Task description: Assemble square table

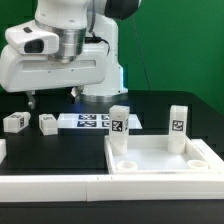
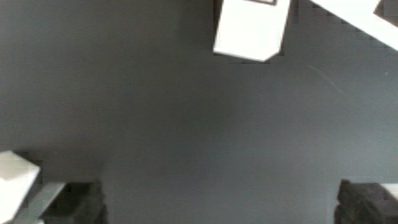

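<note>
Wrist view: end effector (image 2: 217, 203) open abv tabletop (image 2: 178, 120), leg (image 2: 249, 30) nr.

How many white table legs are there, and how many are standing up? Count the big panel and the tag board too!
Standing legs: 2
Lying legs: 2
Panel: 1
Marker board: 1
Total: 6
</note>
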Robot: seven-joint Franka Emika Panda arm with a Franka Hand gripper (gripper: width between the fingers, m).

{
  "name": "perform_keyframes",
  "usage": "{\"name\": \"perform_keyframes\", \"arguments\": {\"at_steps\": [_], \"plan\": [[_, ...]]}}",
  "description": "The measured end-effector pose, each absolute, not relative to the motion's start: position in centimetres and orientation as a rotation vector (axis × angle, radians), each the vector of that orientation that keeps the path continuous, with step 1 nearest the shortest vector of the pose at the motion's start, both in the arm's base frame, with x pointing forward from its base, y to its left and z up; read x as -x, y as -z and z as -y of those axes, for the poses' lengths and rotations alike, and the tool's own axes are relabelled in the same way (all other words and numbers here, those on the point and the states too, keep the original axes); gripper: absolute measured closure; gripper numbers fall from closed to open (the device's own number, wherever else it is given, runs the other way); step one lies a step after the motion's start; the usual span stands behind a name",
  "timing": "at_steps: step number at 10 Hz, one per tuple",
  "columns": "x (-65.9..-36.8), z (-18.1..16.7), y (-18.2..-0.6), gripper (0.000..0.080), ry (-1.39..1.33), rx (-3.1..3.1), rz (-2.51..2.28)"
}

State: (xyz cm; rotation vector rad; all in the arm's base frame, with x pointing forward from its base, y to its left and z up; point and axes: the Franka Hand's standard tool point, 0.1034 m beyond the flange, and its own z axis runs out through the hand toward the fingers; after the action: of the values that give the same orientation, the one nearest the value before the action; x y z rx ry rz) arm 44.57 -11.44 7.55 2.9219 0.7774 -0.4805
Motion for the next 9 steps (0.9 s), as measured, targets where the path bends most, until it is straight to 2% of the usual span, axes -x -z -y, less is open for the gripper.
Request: {"name": "perform_keyframes", "arguments": {"at_steps": [3,6,9], "plan": [[-43.7,11.4,-6.7,0.0150,0.750,-2.835,-0.764],[-39.7,12.5,-4.4,0.0150,1.031,-2.759,-0.653],[-39.4,12.1,-4.0,0.0150,1.261,-2.653,-0.627]]}}
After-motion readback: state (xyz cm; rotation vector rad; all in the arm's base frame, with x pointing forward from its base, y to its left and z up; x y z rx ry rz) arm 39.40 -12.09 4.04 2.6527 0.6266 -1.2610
